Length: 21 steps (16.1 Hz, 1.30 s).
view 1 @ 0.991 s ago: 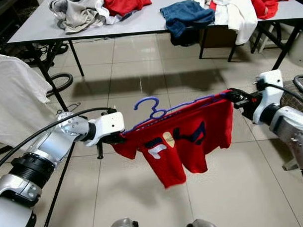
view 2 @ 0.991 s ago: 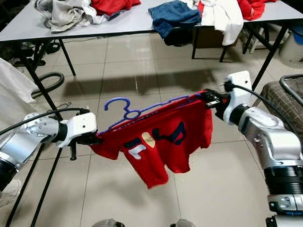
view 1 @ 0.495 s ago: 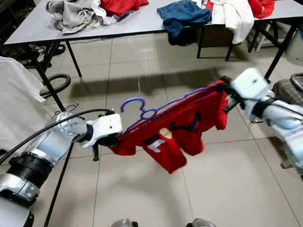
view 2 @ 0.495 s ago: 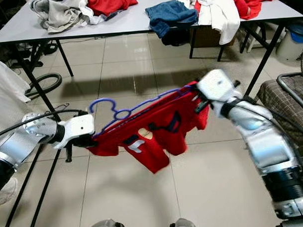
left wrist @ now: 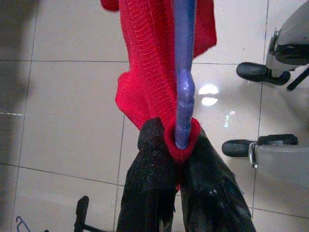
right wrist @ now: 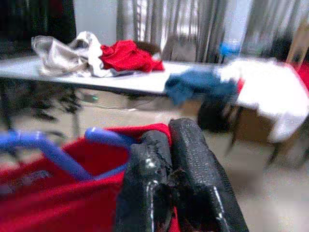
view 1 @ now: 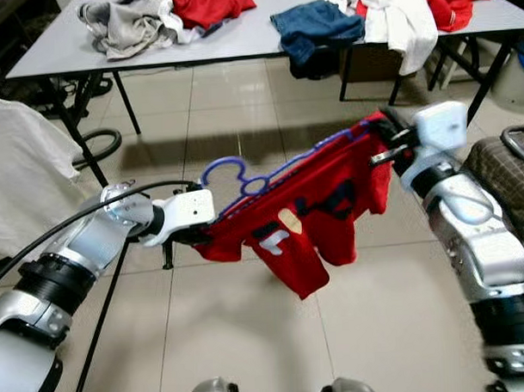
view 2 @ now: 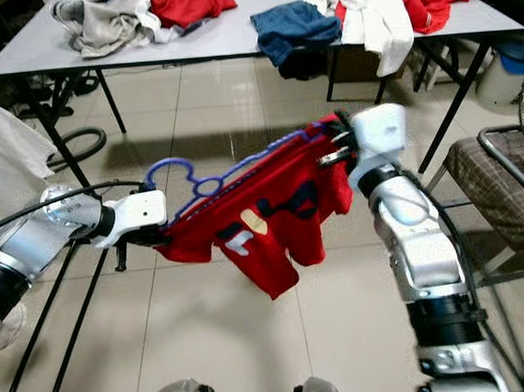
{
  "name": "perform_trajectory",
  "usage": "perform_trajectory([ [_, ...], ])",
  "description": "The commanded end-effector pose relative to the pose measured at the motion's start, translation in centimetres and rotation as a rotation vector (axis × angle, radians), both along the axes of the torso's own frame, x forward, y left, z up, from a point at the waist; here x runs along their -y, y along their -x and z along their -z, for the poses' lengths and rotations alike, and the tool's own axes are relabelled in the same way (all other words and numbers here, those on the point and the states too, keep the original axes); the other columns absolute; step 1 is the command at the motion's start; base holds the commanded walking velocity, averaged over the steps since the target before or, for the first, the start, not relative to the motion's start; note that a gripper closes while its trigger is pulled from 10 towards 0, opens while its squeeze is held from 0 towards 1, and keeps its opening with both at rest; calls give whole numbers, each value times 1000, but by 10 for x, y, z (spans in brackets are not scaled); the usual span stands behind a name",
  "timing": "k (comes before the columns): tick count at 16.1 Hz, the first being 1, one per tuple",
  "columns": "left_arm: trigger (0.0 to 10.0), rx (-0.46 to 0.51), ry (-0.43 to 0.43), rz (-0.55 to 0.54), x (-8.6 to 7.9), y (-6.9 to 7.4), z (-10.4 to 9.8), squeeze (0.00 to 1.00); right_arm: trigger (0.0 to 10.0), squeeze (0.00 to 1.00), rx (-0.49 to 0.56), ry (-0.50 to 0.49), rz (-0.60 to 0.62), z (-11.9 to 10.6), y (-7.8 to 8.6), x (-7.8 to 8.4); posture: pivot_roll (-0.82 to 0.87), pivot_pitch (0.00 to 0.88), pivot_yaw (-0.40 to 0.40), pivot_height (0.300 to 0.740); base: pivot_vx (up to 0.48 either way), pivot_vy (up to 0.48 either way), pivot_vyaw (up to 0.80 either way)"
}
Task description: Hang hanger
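1. In the left eye view, the blue hanger (view 1: 270,174) carrying the red T-shirt (view 1: 306,220) is held stretched between both arms. The right gripper (view 1: 382,138) is now raised and drawn inward compared with a second ago, so the hanger is tilted up toward the robot's right, where earlier it was carried nearly level. The left gripper (view 1: 197,239) is kept low, about where it was. This is judged to be a lift and turn toward a rail; the hanging itself is not yet done.

2. In the right eye view, the hook (view 2: 171,173) is seen free in the air near the left gripper, caught on nothing. A black garment rack (view 2: 58,156) with a white garment (view 2: 11,162) is set at the robot's left and is judged the likely goal. Behind, a grey table (view 2: 222,38) is loaded with piled clothes, among them blue jeans (view 2: 295,27). A chair (view 2: 503,188) stands close by the right arm and could be struck by the elbow.

3. In the left wrist view, the two black fingers (left wrist: 149,193) are pressed together, pinching the hanger's blue end (left wrist: 183,96) through the red sleeve fabric. The robot's feet (left wrist: 260,72) are seen on the tiled floor (left wrist: 63,96) below.

4. In the right wrist view, the fingers (right wrist: 149,188) are closed tight on the red shoulder cloth, with the blue hanger arm (right wrist: 58,154) running away from them; the picture is blurred.
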<state>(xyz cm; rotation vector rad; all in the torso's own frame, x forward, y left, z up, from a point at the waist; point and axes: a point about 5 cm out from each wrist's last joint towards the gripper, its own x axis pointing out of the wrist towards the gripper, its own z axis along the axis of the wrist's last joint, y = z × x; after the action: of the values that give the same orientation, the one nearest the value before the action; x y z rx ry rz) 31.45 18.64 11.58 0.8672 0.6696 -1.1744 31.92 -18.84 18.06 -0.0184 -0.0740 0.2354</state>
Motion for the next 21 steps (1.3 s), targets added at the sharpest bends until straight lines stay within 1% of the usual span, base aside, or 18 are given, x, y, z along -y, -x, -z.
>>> perform_trajectory([
  [1,0,-210,-233,-124,-49,26,39,0,0,0,181,-155,225,-51,3,62,-121,0,73,740,0,0,0],
  [2,0,-214,-240,-123,-50,26,39,0,0,0,183,-228,200,-54,4,67,-121,0,73,740,0,0,0],
  [3,0,-217,-244,-122,-51,27,39,0,0,0,190,-267,185,-57,5,69,-121,0,73,740,0,0,0],
  [4,0,-229,-253,-122,-53,28,40,0,0,0,218,-355,130,-65,8,72,-121,0,73,740,0,0,0],
  [7,0,-254,-269,-123,-55,31,43,0,0,0,271,-512,71,-81,12,81,-123,0,73,740,0,0,0],
  [9,0,-280,-284,-116,-55,33,47,0,0,0,297,-579,55,-90,14,85,-127,0,78,740,0,0,0],
  [10,0,-291,-289,-109,-55,35,48,0,0,0,296,-563,24,-94,15,81,-128,0,80,740,0,0,0],
  [11,0,-311,-294,-93,-52,36,51,0,0,0,267,-362,0,-95,14,67,-129,0,83,740,0,0,0],
  [12,0,-306,-268,-95,-49,36,51,0,0,0,174,0,-45,-78,13,46,-134,0,86,740,0,0,0],
  [13,0,-278,-236,-115,-46,32,48,0,0,0,100,101,-51,-59,12,39,-134,0,86,740,0,0,0],
  [14,0,-272,-230,-120,-46,31,47,0,0,0,83,87,-41,-55,12,40,-134,0,86,740,0,0,0],
  [15,0,-262,-231,-124,-48,30,44,0,0,0,63,99,-16,-48,13,44,-134,0,86,740,0,0,0],
  [16,0,-263,-254,-128,-55,30,40,0,0,0,28,117,30,-35,15,53,-119,0,75,740,0,0,0],
  [18,0,-271,-261,-135,-58,31,40,0,0,0,24,117,36,-32,17,59,-116,0,74,740,0,0,0],
  [19,0,-276,-261,-144,-60,32,42,0,157,0,19,151,26,-30,19,61,-116,0,74,740,0,0,0],
  [20,0,-276,-258,-147,-60,33,43,0,10000,0,8,157,4,-27,20,59,-116,0,74,740,0,0,0],
  [21,0,-270,-252,-145,-58,32,42,0,10000,0,2,159,-28,-23,22,56,-120,0,75,740,0,0,0],
])
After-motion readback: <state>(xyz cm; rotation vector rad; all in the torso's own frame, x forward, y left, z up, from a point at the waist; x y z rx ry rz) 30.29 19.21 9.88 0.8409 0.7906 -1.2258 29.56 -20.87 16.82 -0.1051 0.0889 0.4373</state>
